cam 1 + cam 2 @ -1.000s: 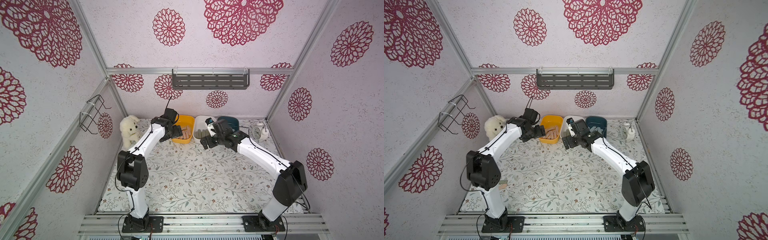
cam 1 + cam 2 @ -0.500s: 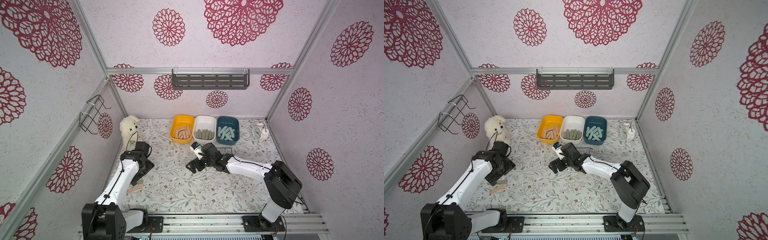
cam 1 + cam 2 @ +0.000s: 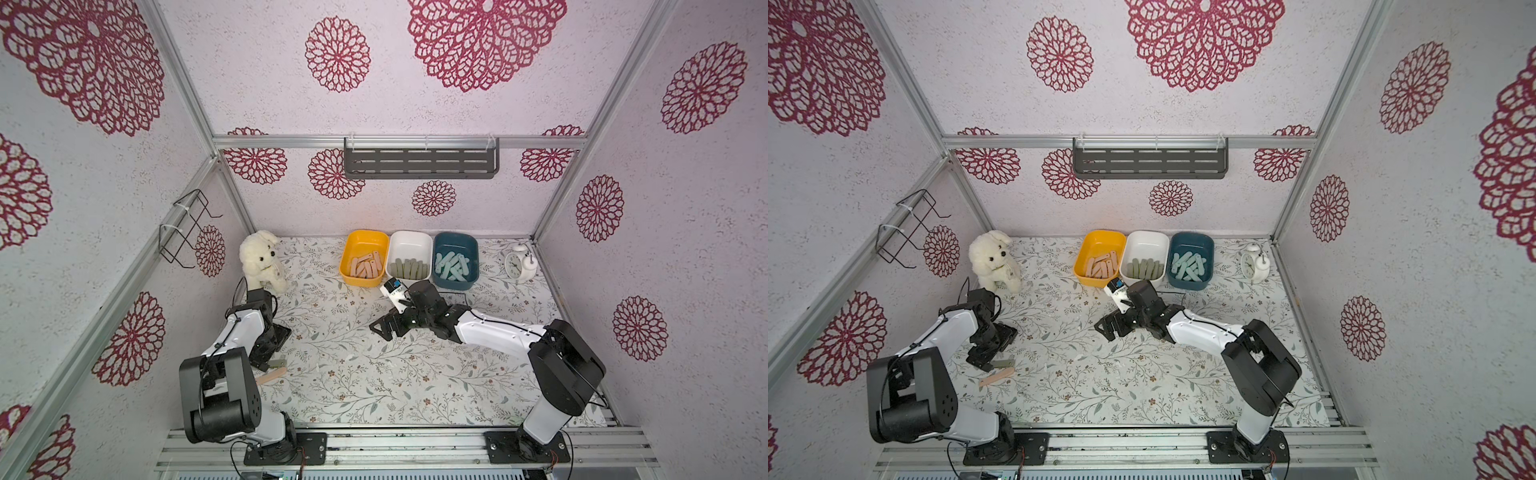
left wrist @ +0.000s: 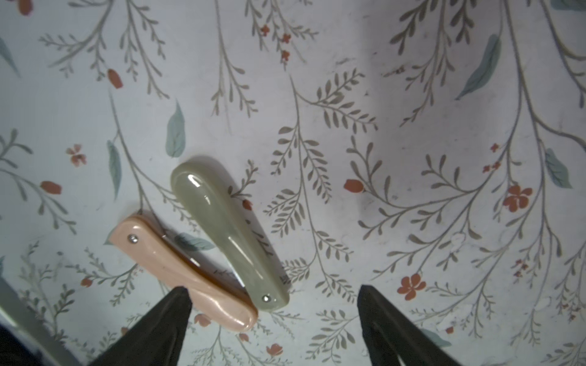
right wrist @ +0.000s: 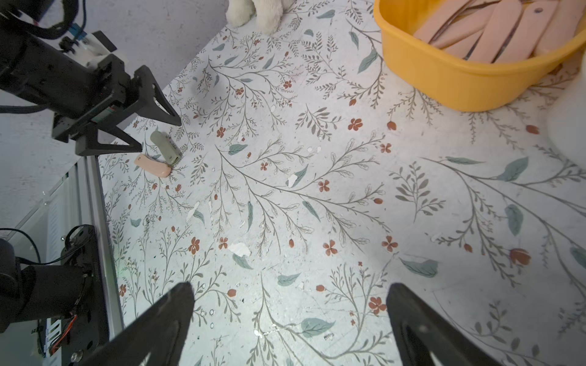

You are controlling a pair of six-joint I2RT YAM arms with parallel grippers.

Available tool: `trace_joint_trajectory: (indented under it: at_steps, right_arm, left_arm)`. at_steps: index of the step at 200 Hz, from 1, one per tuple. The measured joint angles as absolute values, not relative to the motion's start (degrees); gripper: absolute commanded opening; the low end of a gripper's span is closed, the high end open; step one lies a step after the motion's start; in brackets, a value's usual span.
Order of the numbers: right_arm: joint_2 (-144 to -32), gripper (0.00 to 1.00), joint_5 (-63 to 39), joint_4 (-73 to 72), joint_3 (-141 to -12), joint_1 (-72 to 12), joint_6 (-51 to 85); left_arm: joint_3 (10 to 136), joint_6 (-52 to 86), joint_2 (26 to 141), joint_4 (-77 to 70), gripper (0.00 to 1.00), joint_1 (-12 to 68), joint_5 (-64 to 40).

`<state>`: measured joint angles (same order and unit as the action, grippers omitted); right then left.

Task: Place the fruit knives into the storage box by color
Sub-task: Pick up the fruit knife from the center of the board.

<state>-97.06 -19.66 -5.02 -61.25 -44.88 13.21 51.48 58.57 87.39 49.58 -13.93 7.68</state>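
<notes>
Two fruit knives lie at the front left of the table: an olive one (image 4: 222, 228) (image 3: 276, 364) and a peach-pink one (image 4: 184, 269) (image 3: 272, 376), their ends touching. My left gripper (image 4: 273, 293) (image 3: 274, 353) hangs low over them, open, with those touching ends between its fingertips (image 4: 177, 304). Neither jaw touches a knife. The storage box is three tubs at the back. The yellow tub (image 3: 368, 233) holds pink knives (image 3: 365, 266), the white tub (image 3: 411, 234) olive ones (image 3: 409, 269), and the dark teal tub (image 3: 455, 235) mint ones (image 3: 452, 266). My right gripper (image 5: 290, 291) (image 3: 380, 328) is open and empty over mid-table.
A white plush dog (image 3: 259, 259) sits at the back left and an alarm clock (image 3: 517, 264) at the back right. A grey slotted shelf (image 3: 419, 160) and a wire rack (image 3: 187, 226) hang on the walls. The aluminium rail (image 3: 374, 436) runs along the front edge.
Both arms have drawn back from the tubs. The left one swung to the front left and came down over the two loose knives. The right one now rests over mid-table.
</notes>
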Motion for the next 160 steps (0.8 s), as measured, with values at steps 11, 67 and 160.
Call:
trace_joint_trajectory:
  at_steps: [11, 67, 160]
  right_arm:
    - [-97.06, 0.99, -19.79, -5.04, -61.25, -44.58, 13.21]
    - [-98.1, 0.99, -20.38, -4.99, -61.43, -44.01, 13.21]
    - [-99.31, 0.99, -20.67, -2.42, -63.88, -43.38, 13.17]
  left_arm:
    - [52.05, 58.48, 89.01, 49.01, 0.78, -13.93, 7.53]
    - [49.34, 58.74, 90.56, 47.97, 0.64, -14.0, 7.09]
    - [54.76, 57.04, 97.21, 45.98, 0.24, -11.92, 4.29]
